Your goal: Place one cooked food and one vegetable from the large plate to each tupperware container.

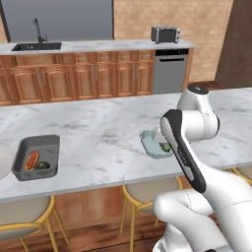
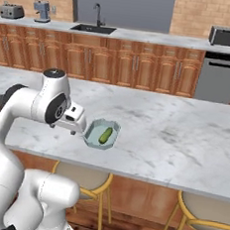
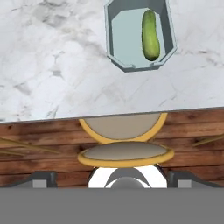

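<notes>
The gripper [image 2: 74, 131] hangs high above the marble counter [image 2: 175, 133], beside the pale blue-grey container [image 2: 92, 136]. Its jaws stand spread wide, with nothing between them and touching nothing. In that container lies a single green cucumber [image 2: 105, 135], lengthways, off to one side of the floor. Far along the counter sits the dark grey container [image 1: 37, 157], holding a reddish-orange piece of food [image 1: 32, 160] and a dark green vegetable [image 1: 43, 165]; what exactly they are is too small to tell. The large plate [image 1: 2, 162] is cut off at the frame's edge, only a pale sliver showing. The arm itself hides part of the blue-grey container from the left.
</notes>
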### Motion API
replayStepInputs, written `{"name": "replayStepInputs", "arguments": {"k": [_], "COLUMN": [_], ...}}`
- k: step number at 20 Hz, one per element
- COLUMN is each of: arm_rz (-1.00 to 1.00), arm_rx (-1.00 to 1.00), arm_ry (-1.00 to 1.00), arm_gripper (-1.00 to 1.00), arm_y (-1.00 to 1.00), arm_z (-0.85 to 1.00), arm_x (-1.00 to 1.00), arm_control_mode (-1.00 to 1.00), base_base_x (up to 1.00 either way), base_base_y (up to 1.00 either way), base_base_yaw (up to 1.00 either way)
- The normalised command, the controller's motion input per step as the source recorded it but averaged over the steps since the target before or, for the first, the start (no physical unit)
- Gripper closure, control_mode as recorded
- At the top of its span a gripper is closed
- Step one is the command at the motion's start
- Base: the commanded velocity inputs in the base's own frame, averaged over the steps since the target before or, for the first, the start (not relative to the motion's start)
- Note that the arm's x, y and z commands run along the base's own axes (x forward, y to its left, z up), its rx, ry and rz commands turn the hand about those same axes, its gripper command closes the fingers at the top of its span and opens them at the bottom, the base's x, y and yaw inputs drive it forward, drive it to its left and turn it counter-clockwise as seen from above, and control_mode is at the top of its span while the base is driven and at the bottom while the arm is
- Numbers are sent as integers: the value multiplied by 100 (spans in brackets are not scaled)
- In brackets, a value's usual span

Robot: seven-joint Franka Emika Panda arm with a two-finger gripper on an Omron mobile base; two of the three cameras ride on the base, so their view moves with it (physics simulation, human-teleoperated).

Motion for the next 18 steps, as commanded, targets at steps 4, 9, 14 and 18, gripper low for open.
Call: {"name": "replayStepInputs", "arguments": {"k": [4, 9, 14, 18], "arm_rz": [0, 0, 0, 0], "arm_rx": [0, 0, 0, 0], "arm_ry": [0, 0, 0, 0], "arm_gripper": [-100, -100, -100, -100], "arm_y": [0, 0, 0, 0], "arm_z": [0, 0, 0, 0], "arm_x": [0, 0, 0, 0], "arm_control_mode": [100, 100, 100, 100], "base_base_x": [-1, 0, 0, 0], "base_base_y": [96, 100, 100, 100], "base_base_yaw": [0, 1, 3, 3]}}
